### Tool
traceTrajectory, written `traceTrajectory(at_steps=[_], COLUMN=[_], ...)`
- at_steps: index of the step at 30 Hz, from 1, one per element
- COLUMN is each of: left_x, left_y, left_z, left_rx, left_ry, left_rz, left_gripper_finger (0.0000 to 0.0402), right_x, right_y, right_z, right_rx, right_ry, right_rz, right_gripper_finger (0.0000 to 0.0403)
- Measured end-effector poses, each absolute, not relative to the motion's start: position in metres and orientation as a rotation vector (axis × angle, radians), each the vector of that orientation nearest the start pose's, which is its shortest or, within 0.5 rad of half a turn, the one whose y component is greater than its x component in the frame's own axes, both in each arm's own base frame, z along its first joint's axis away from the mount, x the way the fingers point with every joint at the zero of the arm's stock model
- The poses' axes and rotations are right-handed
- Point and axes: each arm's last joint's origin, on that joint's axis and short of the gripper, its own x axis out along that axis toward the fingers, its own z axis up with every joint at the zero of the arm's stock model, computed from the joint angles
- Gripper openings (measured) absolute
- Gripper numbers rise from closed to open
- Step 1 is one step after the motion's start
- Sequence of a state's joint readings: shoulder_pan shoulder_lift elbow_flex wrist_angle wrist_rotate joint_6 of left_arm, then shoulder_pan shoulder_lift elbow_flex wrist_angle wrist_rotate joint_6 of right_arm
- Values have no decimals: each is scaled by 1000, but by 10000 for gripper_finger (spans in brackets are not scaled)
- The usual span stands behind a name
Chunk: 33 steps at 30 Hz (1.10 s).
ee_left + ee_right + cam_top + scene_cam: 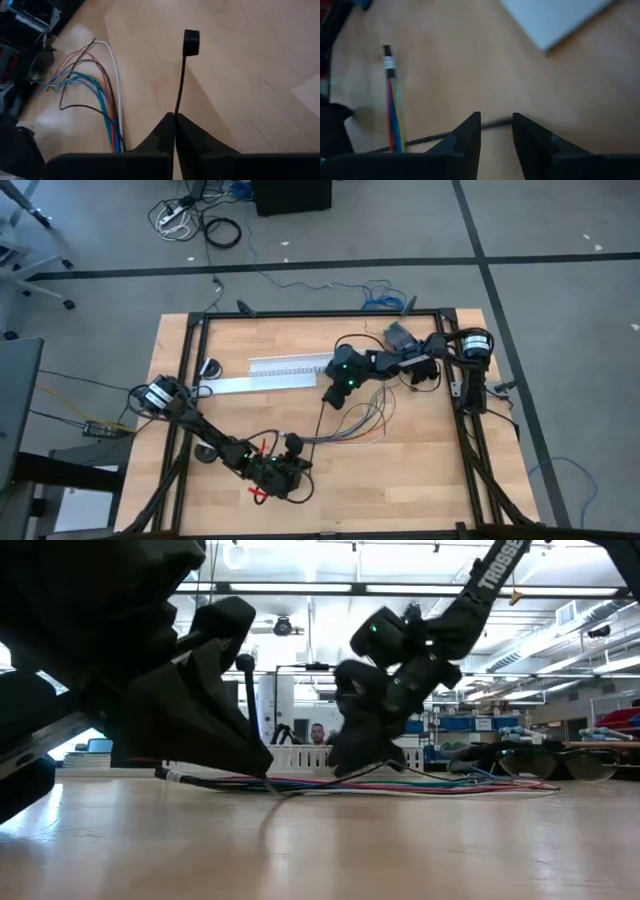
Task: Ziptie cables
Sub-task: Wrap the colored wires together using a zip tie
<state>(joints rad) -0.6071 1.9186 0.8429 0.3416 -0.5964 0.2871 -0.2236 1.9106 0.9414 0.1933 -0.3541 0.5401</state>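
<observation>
The ziptie (180,75) is a thin black strip with a square head (191,42); my left gripper (174,116), near the table's front edge (288,467), is shut on it. The cables (365,420) lie loosely curved on the wood at mid-table, their coloured strands fanned out (100,95). My right gripper (335,395) hangs low over the table just left of the cables, near the white channel's right end. Its fingers stand apart (496,117), and a thin black strand (435,136) on the wood runs across behind the gap; whether it is a wire or the ziptie's tail I cannot tell. My left gripper pinches the ziptie's strip (176,109) between its two shut fingers. The strip runs on past the fingertips along the line of the fingers. Its head end stands free above the gripper (244,664), clear of the table.
A long white slotted channel (285,370) lies at the table's far middle. Small red pieces (262,448) are fixed to my left arm by its gripper. A grey object (400,335) sits at the far right. A black frame (320,313) borders the table. A person (317,732) shows beyond it.
</observation>
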Motion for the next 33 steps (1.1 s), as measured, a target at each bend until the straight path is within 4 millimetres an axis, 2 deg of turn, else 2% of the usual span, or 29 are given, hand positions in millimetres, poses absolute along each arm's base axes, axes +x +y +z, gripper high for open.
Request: traceTrajectory(at_steps=[7,14,33], left_x=[296,297,297], left_y=[-182,-182,-181], left_z=[92,91,91], left_rx=[678,687,684], left_ry=[633,632,634], left_rz=[-162,-175,-171], left_gripper_finger=[0,0,0], right_x=[352,352,344], right_y=[-74,-74,-60], right_z=[112,113,103], right_rx=[706,718,740], right_ry=[728,725,748], right_rz=[-129,-109,-96], right_gripper_finger=[108,109,109])
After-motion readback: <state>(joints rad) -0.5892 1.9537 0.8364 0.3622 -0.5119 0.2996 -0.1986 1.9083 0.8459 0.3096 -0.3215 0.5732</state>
